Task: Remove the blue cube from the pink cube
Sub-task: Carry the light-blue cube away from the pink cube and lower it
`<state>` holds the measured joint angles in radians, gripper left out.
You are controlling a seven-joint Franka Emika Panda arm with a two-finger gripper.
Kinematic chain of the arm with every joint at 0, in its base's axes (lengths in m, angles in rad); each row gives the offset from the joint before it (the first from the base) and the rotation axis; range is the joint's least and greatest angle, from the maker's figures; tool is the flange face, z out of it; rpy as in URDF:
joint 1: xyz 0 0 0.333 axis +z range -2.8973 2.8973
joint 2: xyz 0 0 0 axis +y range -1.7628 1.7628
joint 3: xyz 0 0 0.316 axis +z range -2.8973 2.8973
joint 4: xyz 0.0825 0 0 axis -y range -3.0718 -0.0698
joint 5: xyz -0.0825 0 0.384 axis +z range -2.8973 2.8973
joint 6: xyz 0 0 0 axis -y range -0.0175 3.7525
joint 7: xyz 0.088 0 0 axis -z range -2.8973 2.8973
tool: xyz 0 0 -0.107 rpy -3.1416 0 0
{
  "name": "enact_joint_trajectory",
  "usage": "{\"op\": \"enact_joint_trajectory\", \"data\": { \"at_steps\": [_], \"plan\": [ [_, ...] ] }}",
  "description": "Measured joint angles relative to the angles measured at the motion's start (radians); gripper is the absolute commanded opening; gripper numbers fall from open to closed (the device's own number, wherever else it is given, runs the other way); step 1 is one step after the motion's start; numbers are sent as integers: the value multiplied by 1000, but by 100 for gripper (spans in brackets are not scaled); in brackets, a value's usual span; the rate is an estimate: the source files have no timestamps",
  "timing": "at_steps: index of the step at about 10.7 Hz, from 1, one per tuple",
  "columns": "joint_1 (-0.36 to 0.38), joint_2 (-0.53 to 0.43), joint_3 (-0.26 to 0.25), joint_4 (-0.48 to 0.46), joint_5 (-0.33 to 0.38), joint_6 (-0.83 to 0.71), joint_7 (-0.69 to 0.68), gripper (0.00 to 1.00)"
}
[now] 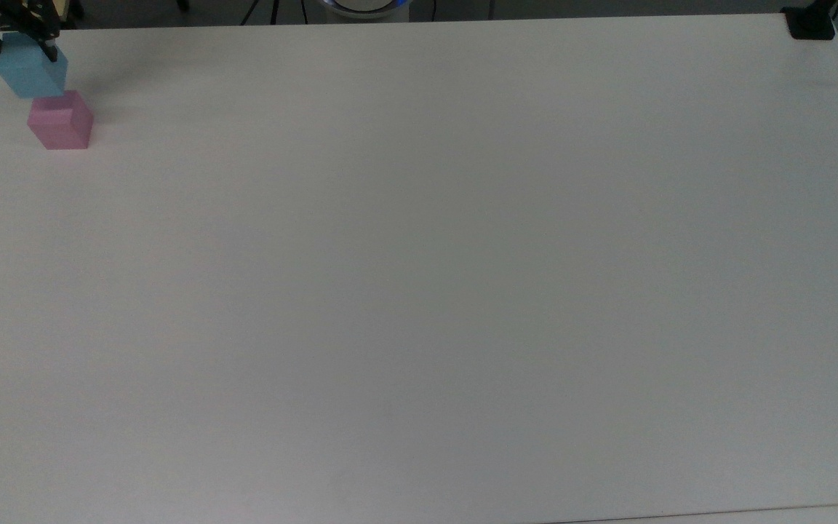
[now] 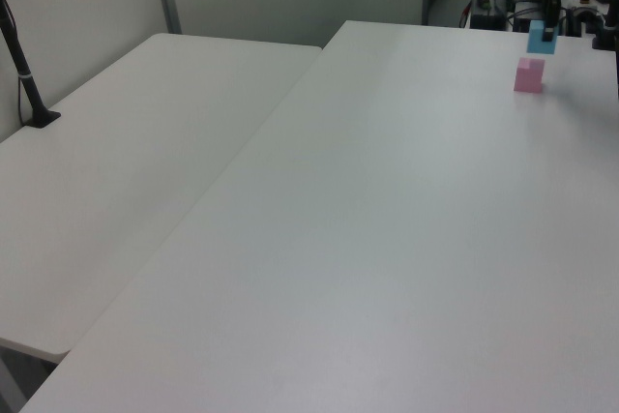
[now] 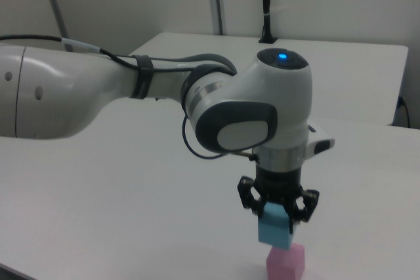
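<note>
The pink cube sits alone on the worktop, near a far corner at the top view's left. Directly above it, with a clear gap, my jaws pinch the blue cube. Open worktop beside the pink cube is where I would set it down.

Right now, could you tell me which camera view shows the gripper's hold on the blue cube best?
The right view: the gripper is close, its fingers clamping the blue cube just above the pink cube. In the top view the grip sits at the frame's corner; in the left view it is far and small.
</note>
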<state>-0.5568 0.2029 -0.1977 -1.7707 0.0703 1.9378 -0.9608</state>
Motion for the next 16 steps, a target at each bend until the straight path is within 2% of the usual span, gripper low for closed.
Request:
{"op": "enact_joint_trajectory", "data": {
  "at_steps": [2,6,9,11,12,13,14,15,16],
  "plan": [
    [51,0,8,22,40,0,102,45],
    [208,75,16,55,44,42,345,45],
    [273,161,17,66,44,124,403,45],
    [308,199,17,68,40,159,412,48],
    [319,209,17,70,39,163,414,60],
    [325,214,17,71,38,163,414,79],
    [327,215,17,73,38,163,414,90],
    [327,216,17,74,38,163,414,100],
    [327,216,17,75,38,163,415,100]
  ]
}}
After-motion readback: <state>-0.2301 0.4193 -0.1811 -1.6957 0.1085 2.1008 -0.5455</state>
